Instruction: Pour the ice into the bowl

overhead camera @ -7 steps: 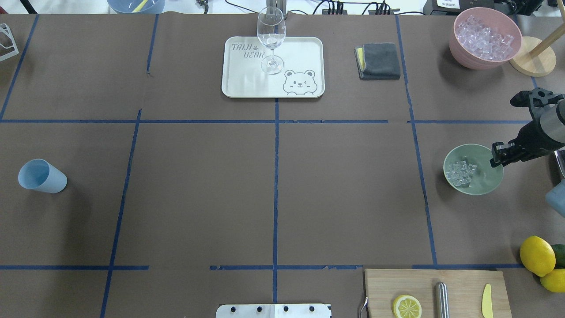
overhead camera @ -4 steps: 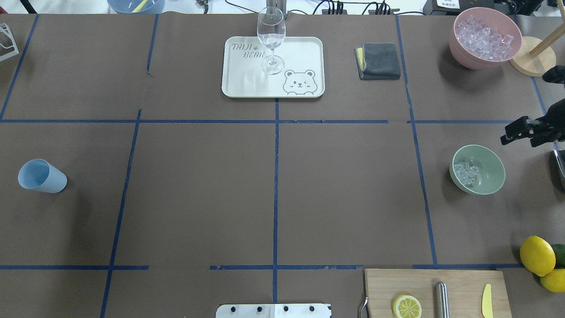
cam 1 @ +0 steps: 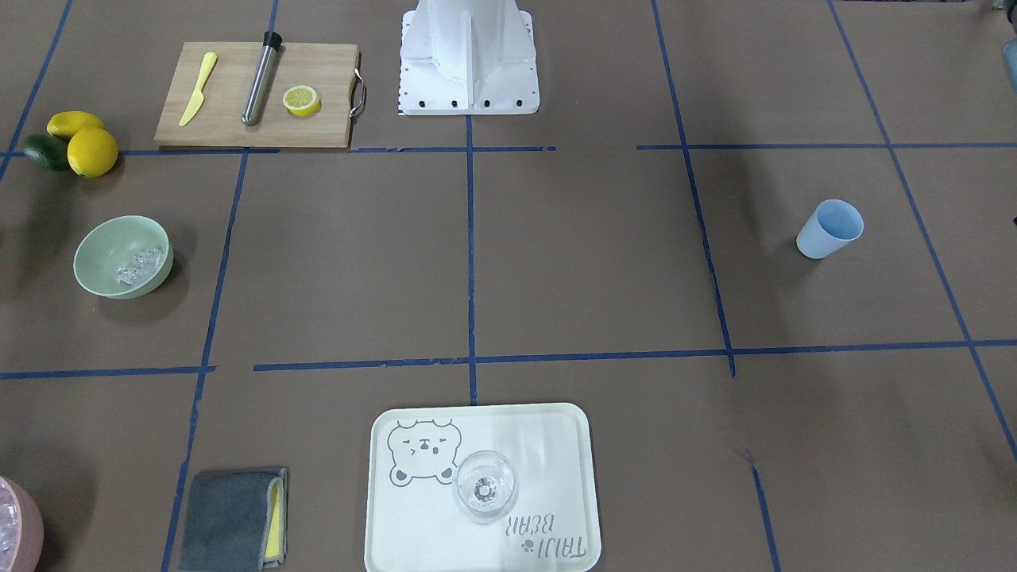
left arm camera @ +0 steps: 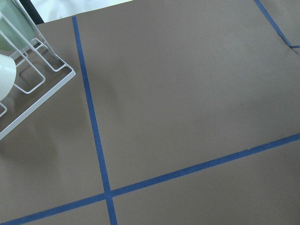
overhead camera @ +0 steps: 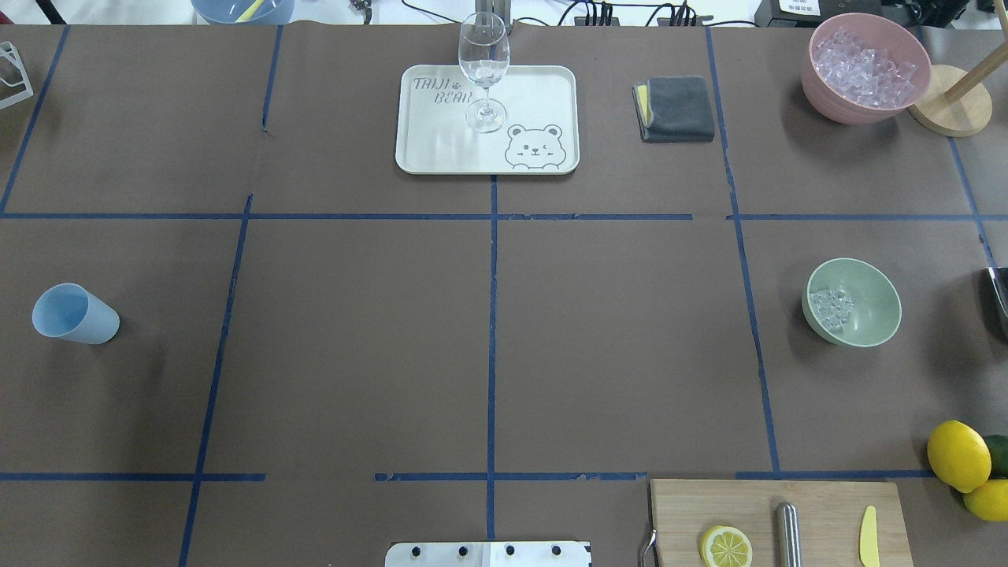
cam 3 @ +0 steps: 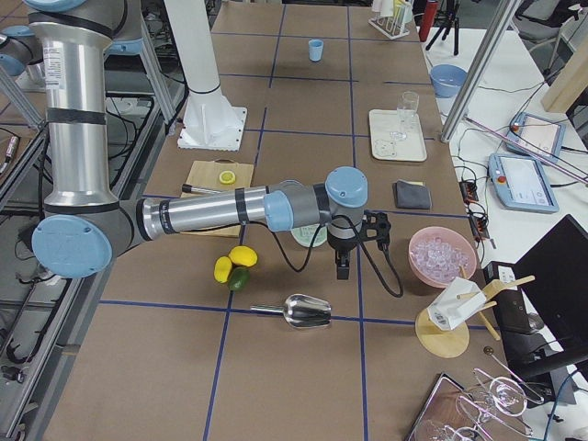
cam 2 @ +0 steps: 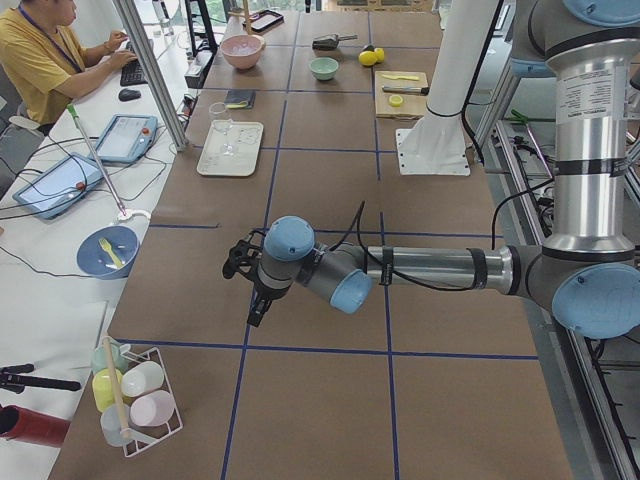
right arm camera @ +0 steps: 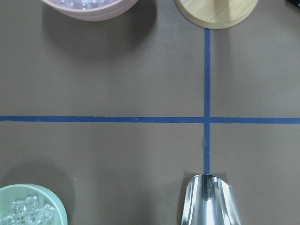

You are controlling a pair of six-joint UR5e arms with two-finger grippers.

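Observation:
The pale mint-green bowl (overhead camera: 866, 323) stands at the table's right side, and it also shows in the front view (cam 1: 103, 262) and the right wrist view (right arm camera: 47, 199). A small heap of clear ice cubes (overhead camera: 833, 305) lies in its left part, and the right wrist view (right arm camera: 26, 213) shows them too. My right gripper (cam 3: 342, 270) hangs above the table just past the bowl, apart from it, and it is open. My left gripper (cam 2: 256, 310) hangs over bare table at the far left end, and it is open too.
A metal scoop (right arm camera: 211, 199) lies right of the bowl. A pink bowl of ice (overhead camera: 866, 67) and a wooden stand (overhead camera: 949, 101) are at the back right. There is a blue cup (overhead camera: 75, 313) at left, a tray (overhead camera: 535, 87) with a glass, a cutting board (overhead camera: 780, 520) and lemons (overhead camera: 957, 455).
The right gripper was at the bowl's right rim, then drew back to the right and left the overhead view. The bowl shifted slightly right and now stands still.

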